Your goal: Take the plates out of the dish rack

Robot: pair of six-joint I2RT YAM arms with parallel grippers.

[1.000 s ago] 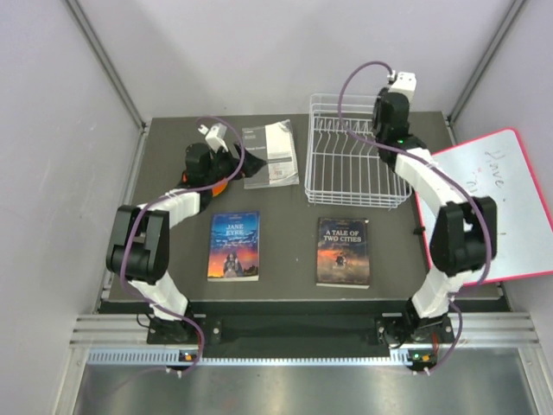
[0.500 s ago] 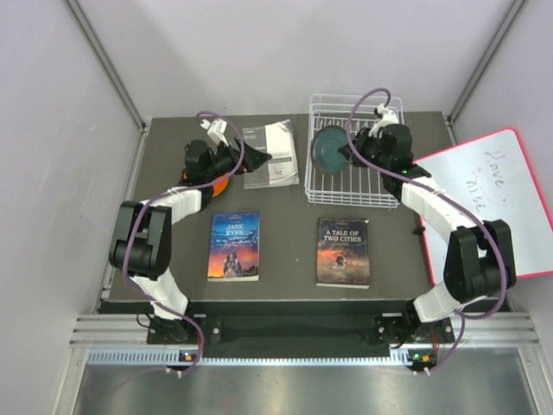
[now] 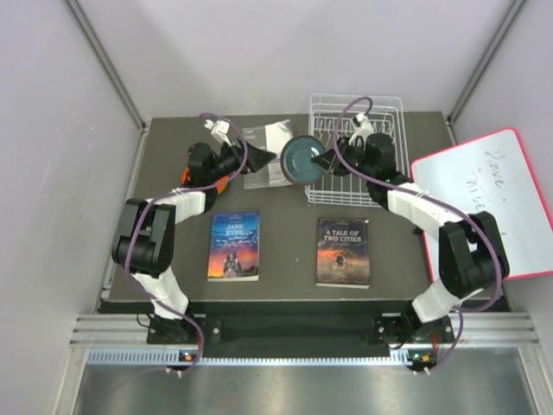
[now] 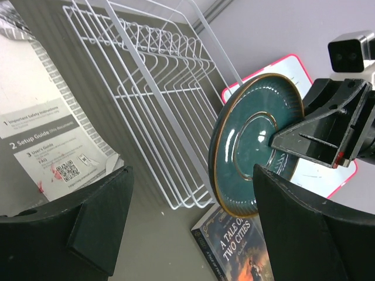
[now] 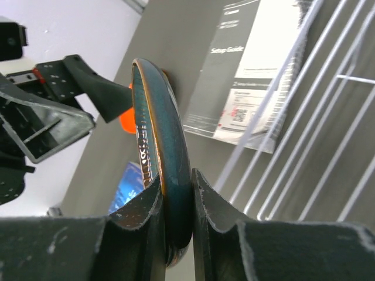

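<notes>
**Q:** What does the top view show?

**A:** Dark grey table (image 3: 289,251) between pale walls (image 3: 52,173). You have two books (image 3: 234,245) in the lower half of the frame. A setup leaflet (image 3: 270,154) and the dish rack (image 3: 356,169) sit across the upper half.

**Q:** Where is your plate, and how is it held?

**A:** Your teal plate (image 3: 301,160) hangs in the air at upper centre, just left of the rack's left wall and above the leaflet's right edge. Your right pincer (image 3: 326,162) is clenched on its rim, pressing both faces, as the right wrist view shows. The plate is held nearly flat, an attitude that differs from the rack's upright prongs.

**Q:** And your left pincer?

**A:** Your left pincer (image 3: 262,158) is released, its jaws spread wide. It points at the plate from the left of the frame, near it but not touching. In the left wrist view the plate appears between the two fingers (image 4: 76,228), yet beyond their tips. Judged from that, you are set for a hand-over, since the nearly flat plate offers a free rim to the waiting jaws.

**Q:** What remains?

**A:** No plate shows among the rack's prongs. An orange shape (image 3: 220,184) lies under the left arm, too hidden to name.
</notes>
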